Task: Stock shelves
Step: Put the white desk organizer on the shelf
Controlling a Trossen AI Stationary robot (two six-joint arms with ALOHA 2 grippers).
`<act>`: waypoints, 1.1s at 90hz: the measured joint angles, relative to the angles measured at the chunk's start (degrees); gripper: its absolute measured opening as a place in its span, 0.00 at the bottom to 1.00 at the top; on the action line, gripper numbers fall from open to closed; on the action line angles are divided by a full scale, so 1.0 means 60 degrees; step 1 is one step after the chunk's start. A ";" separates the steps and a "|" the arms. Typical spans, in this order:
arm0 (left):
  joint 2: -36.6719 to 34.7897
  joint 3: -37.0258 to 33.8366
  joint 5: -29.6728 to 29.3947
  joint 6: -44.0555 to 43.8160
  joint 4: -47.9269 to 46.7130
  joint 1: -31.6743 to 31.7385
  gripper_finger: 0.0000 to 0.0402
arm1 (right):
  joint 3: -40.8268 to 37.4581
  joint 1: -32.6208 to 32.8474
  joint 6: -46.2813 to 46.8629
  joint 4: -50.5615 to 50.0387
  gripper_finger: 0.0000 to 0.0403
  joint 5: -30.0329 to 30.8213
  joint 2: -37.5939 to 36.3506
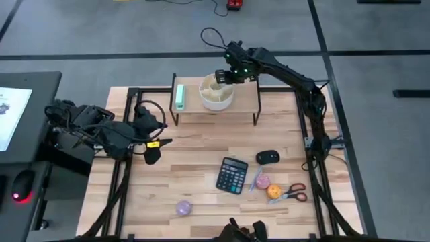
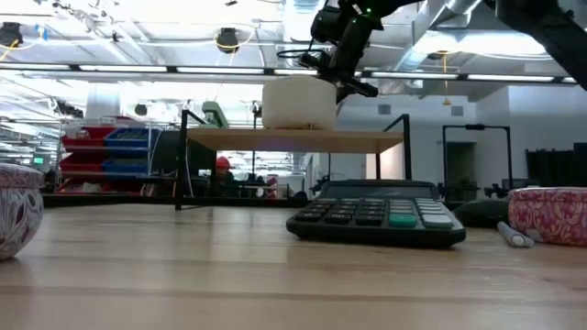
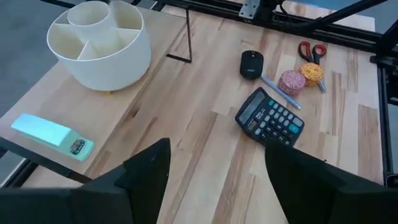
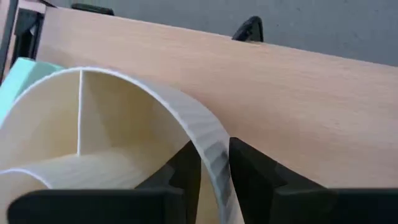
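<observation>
My right gripper (image 4: pixel 214 163) pinches the rim of the cream divided organizer (image 1: pixel 216 94), which sits on the shelf (image 1: pixel 245 99) at upper centre. If I lift away before unclamping, I'd tip it off. Left gripper (image 3: pixel 214 171) waits spread open, mid-left.

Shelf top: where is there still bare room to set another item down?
On the shelf, the plank is bare between the cream organizer and the far-right legs. The other end is crowded: the green stapler lies close beside the organizer, whose rim the right gripper pinches. The left gripper waits open over the table.
</observation>
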 joint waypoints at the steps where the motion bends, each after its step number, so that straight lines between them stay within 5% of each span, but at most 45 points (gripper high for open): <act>1: 0.0000 0.0000 0.0000 0.0000 -0.0001 0.0000 0.59 | -0.0002 0.0000 -0.0002 0.0038 0.18 0.0001 0.0000; 35: 0.0000 0.0000 -0.0004 -0.0004 0.0001 0.0000 0.59 | -0.0010 -0.0057 -0.0374 0.1070 0.18 -0.0017 0.0000; 99: 0.0000 0.0000 -0.0007 -0.0103 0.0019 -0.0002 0.59 | -0.0010 -0.0062 -0.0976 0.0069 0.18 -0.0019 0.0000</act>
